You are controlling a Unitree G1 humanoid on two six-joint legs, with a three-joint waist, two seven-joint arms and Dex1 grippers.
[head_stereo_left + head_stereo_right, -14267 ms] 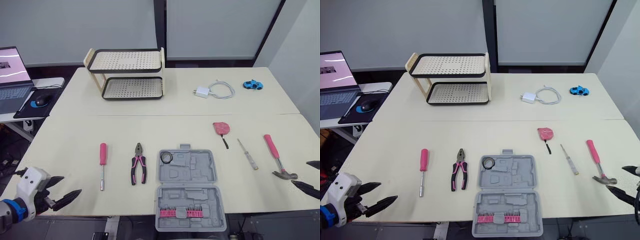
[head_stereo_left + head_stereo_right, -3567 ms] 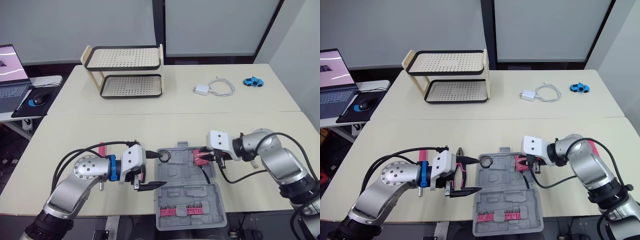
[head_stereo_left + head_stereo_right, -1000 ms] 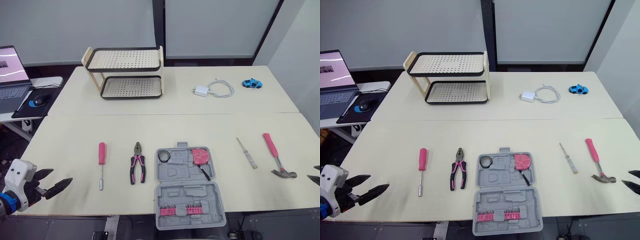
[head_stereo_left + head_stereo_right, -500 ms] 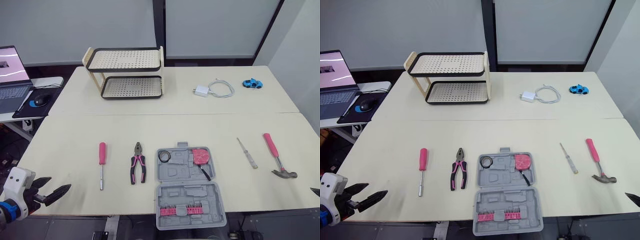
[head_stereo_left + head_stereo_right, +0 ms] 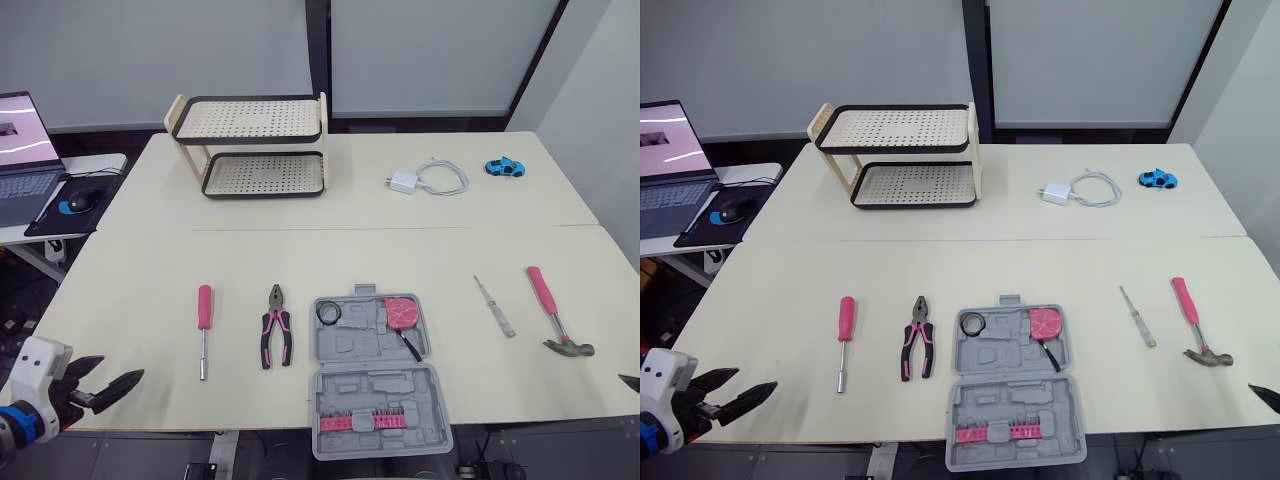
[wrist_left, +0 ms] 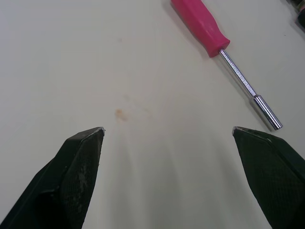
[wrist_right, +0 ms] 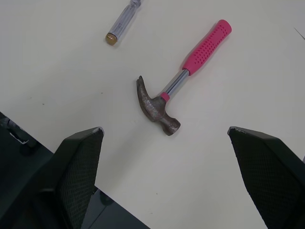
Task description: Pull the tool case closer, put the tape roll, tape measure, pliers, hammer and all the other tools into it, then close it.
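1. The left wrist view has the left gripper [image 6: 167, 130] spread wide over bare table, the pink-handled nut driver [image 6: 209, 24] ahead of it. The right wrist view has the right gripper [image 7: 165, 129] equally wide apart above the hammer [image 7: 164, 102], with a slim screwdriver [image 7: 121, 19] beyond.
2. The head views take in the whole cream table [image 5: 150, 270]. At its far side stand a two-tier rack [image 5: 250, 145], a charger with cable [image 5: 425, 180] and a blue toy car [image 5: 506, 167]. A laptop [image 5: 20, 150] sits on a side desk to the left.
3. The tool case [image 5: 350, 350] lies open at the near edge, centre. The tape roll [image 5: 331, 313] and tape measure [image 5: 402, 312] sit in its far half. Left of it the pliers [image 5: 277, 330] point their nose away from the robot. The hammer's handle runs away from the robot, with the head nearest.
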